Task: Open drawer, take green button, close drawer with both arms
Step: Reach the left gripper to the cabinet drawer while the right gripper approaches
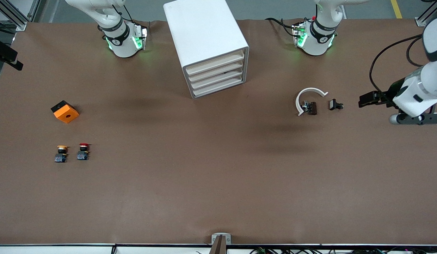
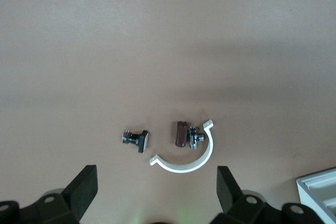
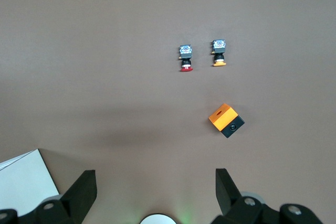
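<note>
White cabinet (image 1: 206,46) at the tabletop's robot-side edge; all four drawers (image 1: 215,76) closed, green button not visible. Left gripper (image 2: 156,184) spread wide over a white clip (image 2: 188,158). Right gripper (image 3: 155,184) spread wide, empty, above bare tabletop near an orange box (image 3: 226,120).

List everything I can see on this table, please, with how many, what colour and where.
cabinet: one, white, four shut cream drawers, mid table between the arm bases.
box: one, orange on black, toward the right arm's end.
yellow button: one, nearer the front camera than the box.
red button: one, beside the yellow one.
clip: one, white curved, toward the left arm's end.
brown part: one, inside the clip's curve.
black part: one, beside the clip.
table: one, brown.
left claw: black, open, over the clip.
right claw: black, open, over bare table by the box.
</note>
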Motion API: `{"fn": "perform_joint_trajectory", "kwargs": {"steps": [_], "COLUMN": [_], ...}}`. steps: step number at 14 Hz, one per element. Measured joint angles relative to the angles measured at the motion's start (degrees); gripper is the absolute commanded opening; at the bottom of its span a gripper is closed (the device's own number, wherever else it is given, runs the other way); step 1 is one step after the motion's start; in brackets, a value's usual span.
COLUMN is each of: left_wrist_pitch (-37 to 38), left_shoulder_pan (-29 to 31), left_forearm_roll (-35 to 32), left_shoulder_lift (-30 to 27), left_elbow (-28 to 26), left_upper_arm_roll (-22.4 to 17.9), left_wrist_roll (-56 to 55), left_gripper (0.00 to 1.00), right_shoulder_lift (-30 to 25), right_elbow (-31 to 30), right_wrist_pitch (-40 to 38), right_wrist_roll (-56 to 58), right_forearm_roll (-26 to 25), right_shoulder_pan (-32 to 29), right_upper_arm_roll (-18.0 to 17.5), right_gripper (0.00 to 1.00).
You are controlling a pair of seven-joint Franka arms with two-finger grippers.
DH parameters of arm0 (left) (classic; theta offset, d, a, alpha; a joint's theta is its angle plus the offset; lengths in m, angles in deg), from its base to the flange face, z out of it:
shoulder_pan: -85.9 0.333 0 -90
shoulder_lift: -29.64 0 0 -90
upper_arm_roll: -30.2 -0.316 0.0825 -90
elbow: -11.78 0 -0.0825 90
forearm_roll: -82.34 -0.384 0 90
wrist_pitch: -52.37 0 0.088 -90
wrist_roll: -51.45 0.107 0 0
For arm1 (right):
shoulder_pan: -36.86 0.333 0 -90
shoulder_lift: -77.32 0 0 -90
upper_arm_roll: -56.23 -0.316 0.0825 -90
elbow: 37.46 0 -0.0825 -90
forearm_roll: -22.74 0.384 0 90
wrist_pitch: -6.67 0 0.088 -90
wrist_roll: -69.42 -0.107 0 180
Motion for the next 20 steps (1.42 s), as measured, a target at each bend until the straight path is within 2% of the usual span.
{"fn": "perform_joint_trajectory", "kwargs": {"steps": [4,8,12,16,20], "left_wrist_pitch": [-6.5,-14.6,-16.5,-16.5,-16.5], "left_shoulder_pan": [-1.7,-4.0,-8.5,-13.1,-15.5], "left_forearm_roll": [0.0,0.0,0.0,0.6,7.9], "left_shoulder_lift": [6.7,14.1,18.7,24.2,30.8], "left_elbow": [-0.7,-0.6,0.9,5.2,10.4], "left_upper_arm_roll": [0.3,1.4,1.8,2.0,2.1], "left_wrist_roll": [-0.5,-7.8,-20.6,-40.3,-56.6], "left_gripper": [1.0,1.0,1.0,1.0,1.0], "right_shoulder_lift": [3.1,6.2,10.9,14.8,14.7], "right_elbow": [-0.3,-0.1,-0.1,0.3,1.3], "right_wrist_pitch": [0.2,1.3,2.3,5.0,4.7], "right_wrist_roll": [0.0,0.1,0.1,-0.1,-10.1], "right_forearm_roll": [0.0,0.0,-0.3,-0.5,-0.1], "right_shoulder_pan": [0.0,0.1,-0.2,-0.3,1.7], "right_upper_arm_roll": [-0.2,-0.2,0.0,0.2,-0.4], "right_gripper": [1.0,1.0,1.0,1.0,1.0]}}
